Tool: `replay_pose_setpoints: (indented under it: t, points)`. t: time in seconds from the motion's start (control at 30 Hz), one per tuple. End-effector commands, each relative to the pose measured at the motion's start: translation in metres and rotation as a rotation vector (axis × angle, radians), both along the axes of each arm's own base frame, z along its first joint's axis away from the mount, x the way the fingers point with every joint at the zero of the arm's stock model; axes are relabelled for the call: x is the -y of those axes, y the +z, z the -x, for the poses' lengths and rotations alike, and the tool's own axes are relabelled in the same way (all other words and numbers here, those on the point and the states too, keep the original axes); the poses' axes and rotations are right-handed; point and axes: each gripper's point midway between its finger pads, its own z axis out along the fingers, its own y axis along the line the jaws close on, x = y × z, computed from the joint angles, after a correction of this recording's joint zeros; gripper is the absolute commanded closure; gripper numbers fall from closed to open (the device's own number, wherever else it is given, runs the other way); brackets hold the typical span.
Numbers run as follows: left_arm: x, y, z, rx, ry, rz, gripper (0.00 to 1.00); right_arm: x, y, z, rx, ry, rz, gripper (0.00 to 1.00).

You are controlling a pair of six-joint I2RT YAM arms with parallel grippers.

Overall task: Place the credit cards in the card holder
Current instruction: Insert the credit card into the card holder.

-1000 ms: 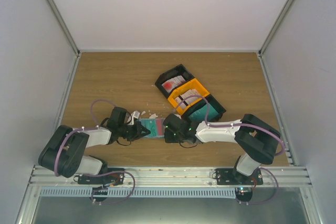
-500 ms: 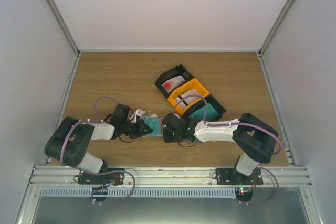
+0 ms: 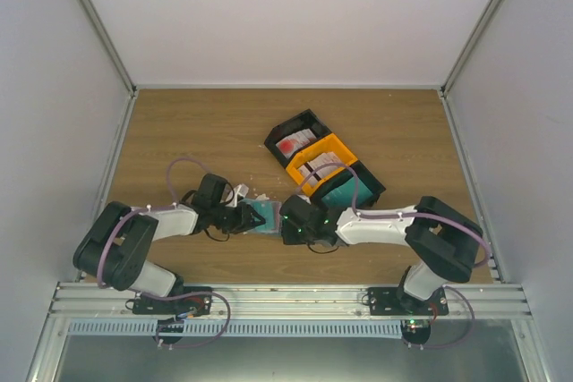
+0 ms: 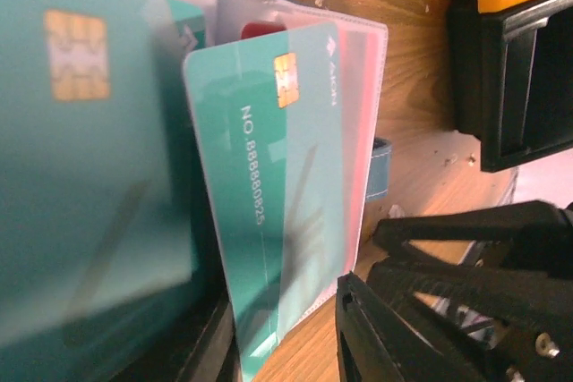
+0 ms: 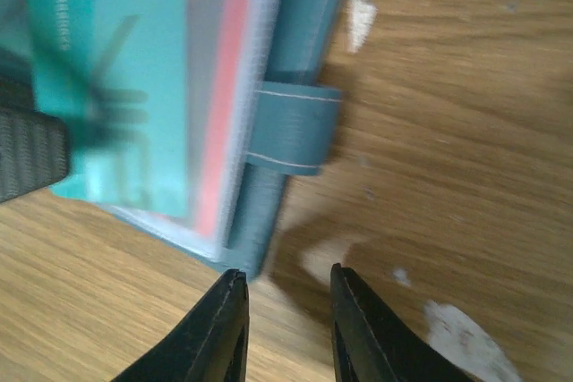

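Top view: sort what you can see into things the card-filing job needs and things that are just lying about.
Belongs to the job:
card holder
teal card at the holder
cards in the black tray

Just lying about:
white scraps beside the holder
orange tray and the black tray, containers only

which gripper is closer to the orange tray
Right. In the top view the right gripper is just below and left of the orange tray, at the card holder's right edge. The left gripper is further left, on the holder's other side.
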Motion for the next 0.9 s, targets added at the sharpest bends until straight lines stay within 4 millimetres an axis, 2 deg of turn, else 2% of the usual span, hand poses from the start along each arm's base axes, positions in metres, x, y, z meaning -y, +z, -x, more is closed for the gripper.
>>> replay_pose_setpoints:
  t: [0.0, 0.17, 0.33, 0.5, 0.63, 0.73, 0.87]
  points:
    - [-0.015, -0.005, 0.01, -0.007, 0.013, -0.104, 0.64, 0.026, 0.002, 0.003, 0.028, -0.037, 0.08, 0.69]
    - [-0.023, 0.002, 0.012, 0.005, 0.049, -0.141, 0.51, 0.026, 0.008, -0.011, 0.067, -0.055, 0.078, 0.62]
    - [-0.029, 0.004, 0.016, -0.004, 0.063, -0.186, 0.42, 0.002, 0.018, -0.03, 0.109, -0.039, 0.018, 0.58]
    - [-0.034, 0.003, 0.02, -0.015, 0.081, -0.252, 0.32, -0.008, 0.011, -0.03, 0.096, -0.025, -0.014, 0.55]
    - [-0.041, 0.004, 0.021, -0.012, 0.113, -0.316, 0.17, -0.011, 0.016, -0.032, 0.113, -0.033, -0.041, 0.54]
    - [-0.045, 0.011, 0.018, -0.002, 0.136, -0.34, 0.13, -0.011, 0.02, -0.033, 0.13, -0.031, -0.06, 0.53]
    - [-0.046, 0.022, 0.011, 0.015, 0.161, -0.359, 0.13, -0.01, 0.02, -0.031, 0.137, -0.031, -0.085, 0.53]
